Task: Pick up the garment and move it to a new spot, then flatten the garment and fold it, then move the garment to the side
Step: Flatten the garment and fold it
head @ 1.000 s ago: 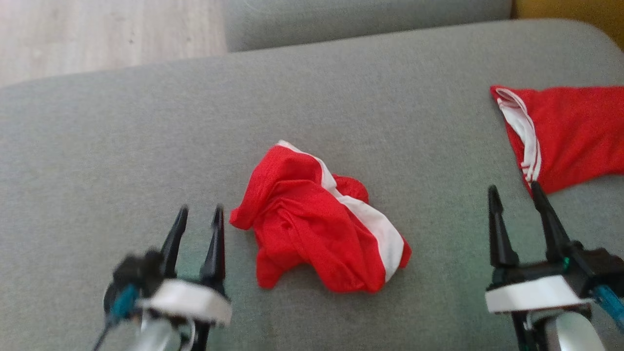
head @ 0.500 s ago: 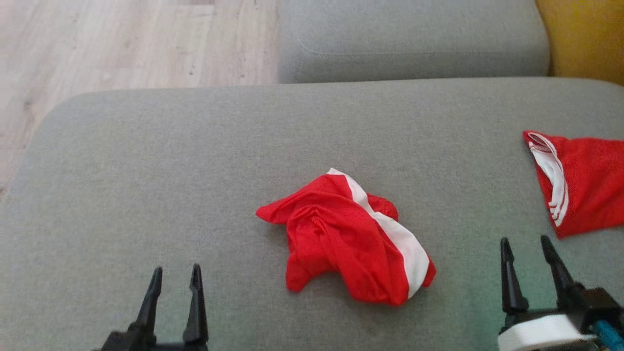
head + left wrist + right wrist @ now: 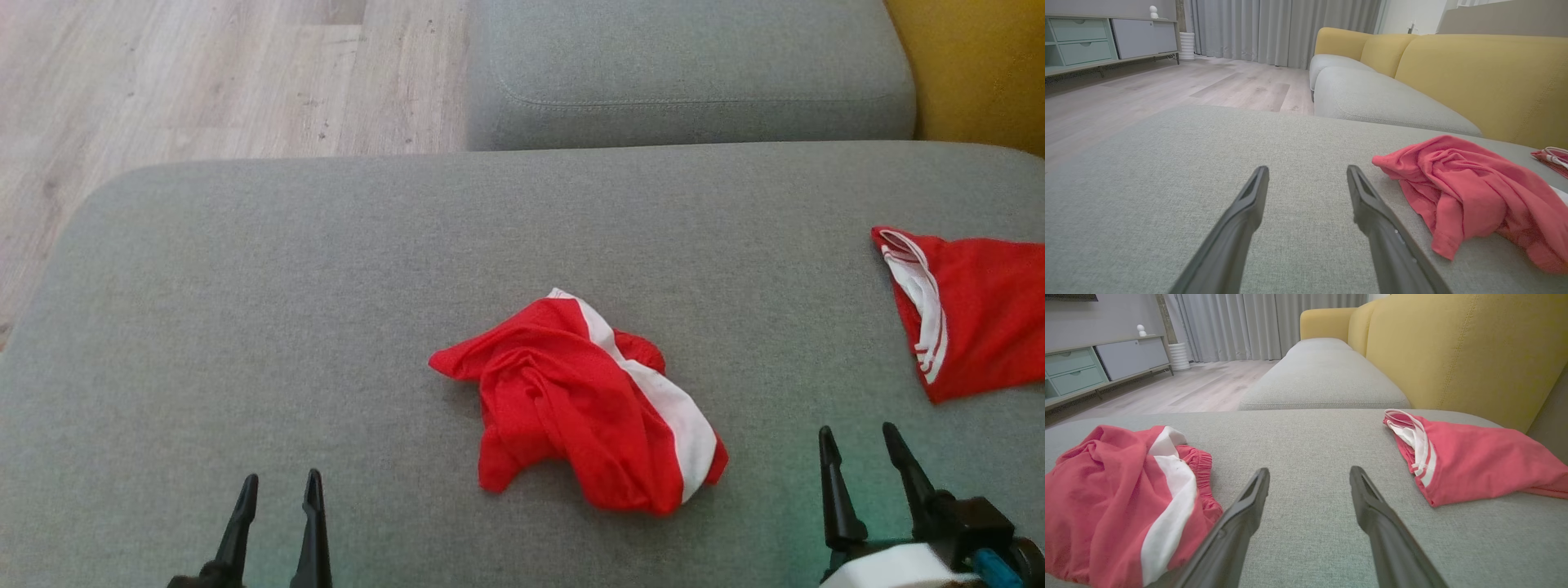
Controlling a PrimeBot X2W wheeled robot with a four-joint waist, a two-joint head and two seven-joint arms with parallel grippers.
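woven grey cushion point(image 3: 245, 286) holds a crumpled red-and-white garment point(image 3: 571, 400) between left pincer point(image 3: 282, 475) and right pincer point(image 3: 857, 427), both agape.

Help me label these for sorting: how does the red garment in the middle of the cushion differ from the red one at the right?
The middle garment is bunched into a wrinkled heap; the right-hand garment lies flat and smooth. The middle garment shows one broad white band; the right-hand garment shows thin white stripes along one edge. Both are red with white trim and rest on the grey cushion.
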